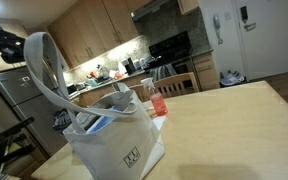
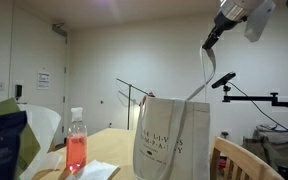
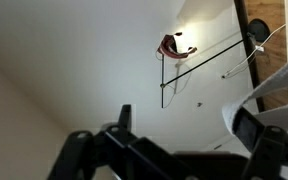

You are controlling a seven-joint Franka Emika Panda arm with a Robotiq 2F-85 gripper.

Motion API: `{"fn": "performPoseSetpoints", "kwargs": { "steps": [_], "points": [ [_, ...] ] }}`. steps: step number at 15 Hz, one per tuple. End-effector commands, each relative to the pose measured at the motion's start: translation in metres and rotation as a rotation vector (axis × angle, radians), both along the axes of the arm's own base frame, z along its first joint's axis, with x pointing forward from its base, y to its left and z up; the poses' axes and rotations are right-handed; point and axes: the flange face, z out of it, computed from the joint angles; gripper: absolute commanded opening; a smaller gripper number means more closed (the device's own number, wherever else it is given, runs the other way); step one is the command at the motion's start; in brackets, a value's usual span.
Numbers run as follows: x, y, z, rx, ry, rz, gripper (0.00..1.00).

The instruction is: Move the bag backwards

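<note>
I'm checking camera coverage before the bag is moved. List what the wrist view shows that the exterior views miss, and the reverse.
Wrist view only: the open gap between the fingers of the hand, seen close up. Exterior views only: the body of the bag with its dark logo and the bottle of red liquid. Both: the bag's pale strap and the edge of the table.

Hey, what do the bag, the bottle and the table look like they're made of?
Bag: off-white woven fabric, probably canvas, with a matte finish; its sides slump and crease.
Bottle: probably clear plastic; the red liquid shows through it.
Table: light wood or wood-look laminate, smooth with a slight sheen; the grain is too faint to tell which.
</note>
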Motion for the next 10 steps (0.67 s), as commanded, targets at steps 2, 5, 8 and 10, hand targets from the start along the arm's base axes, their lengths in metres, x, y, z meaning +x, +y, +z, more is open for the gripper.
{"fn": "performPoseSetpoints", "kwargs": {
  "steps": [2, 5, 8, 10],
  "points": [
    [0.011, -0.008, -0.005, -0.025, 0.015, 0.011, 1.0],
    [0.015, -0.014, -0.005, -0.04, 0.024, 0.006, 1.0],
    [0.015, -0.017, -0.004, -0.05, 0.023, -0.001, 0.8],
    [0.015, -0.019, -0.003, -0.05, 0.018, -0.003, 0.68]
  ]
}}
